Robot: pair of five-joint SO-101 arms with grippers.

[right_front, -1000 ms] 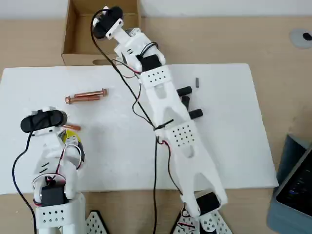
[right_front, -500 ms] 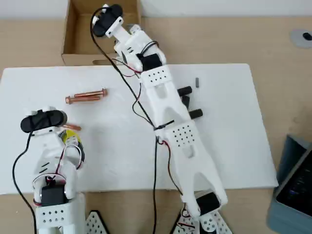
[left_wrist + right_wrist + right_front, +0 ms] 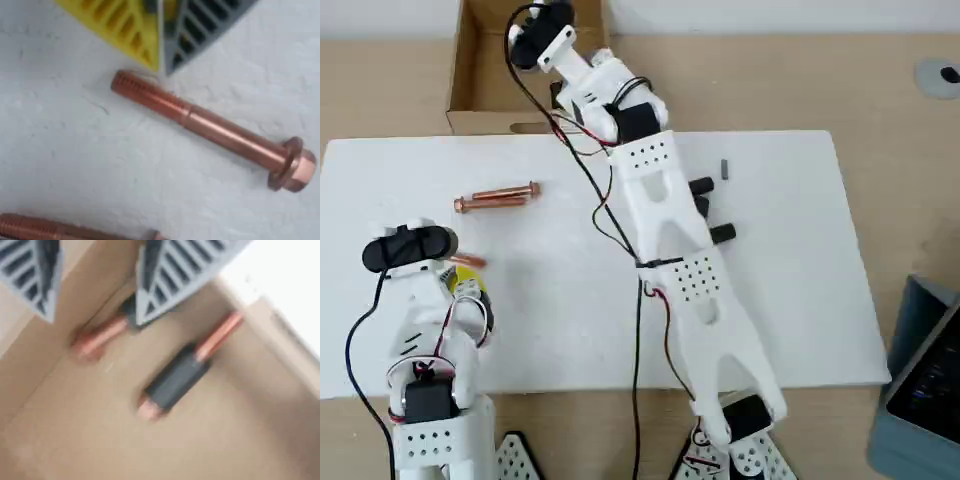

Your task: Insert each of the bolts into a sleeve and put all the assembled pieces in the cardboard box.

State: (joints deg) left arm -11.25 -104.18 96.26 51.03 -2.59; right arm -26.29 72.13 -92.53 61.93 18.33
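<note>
My right gripper (image 3: 92, 315) hangs open inside the cardboard box (image 3: 470, 85), with nothing between its grey fingers (image 3: 167, 275). Two assembled pieces lie on the box floor: a bolt in a black sleeve (image 3: 175, 375) and a second one (image 3: 100, 337) partly behind a finger. My left gripper (image 3: 160, 65) is shut on nothing, its tips just above a loose copper bolt (image 3: 210, 127) on the white mat. Two more bolts (image 3: 500, 195) lie side by side farther back. Three black sleeves (image 3: 708, 208) sit beside the right arm (image 3: 665, 240).
The white mat (image 3: 800, 300) covers most of the wooden table. A small grey pin (image 3: 725, 169) lies near the sleeves. A dark grey device (image 3: 925, 380) stands at the table's right edge. The right arm stretches diagonally across the mat's middle.
The right arm has pushed a little farther over the box. The left arm and the loose bolts have not moved.
</note>
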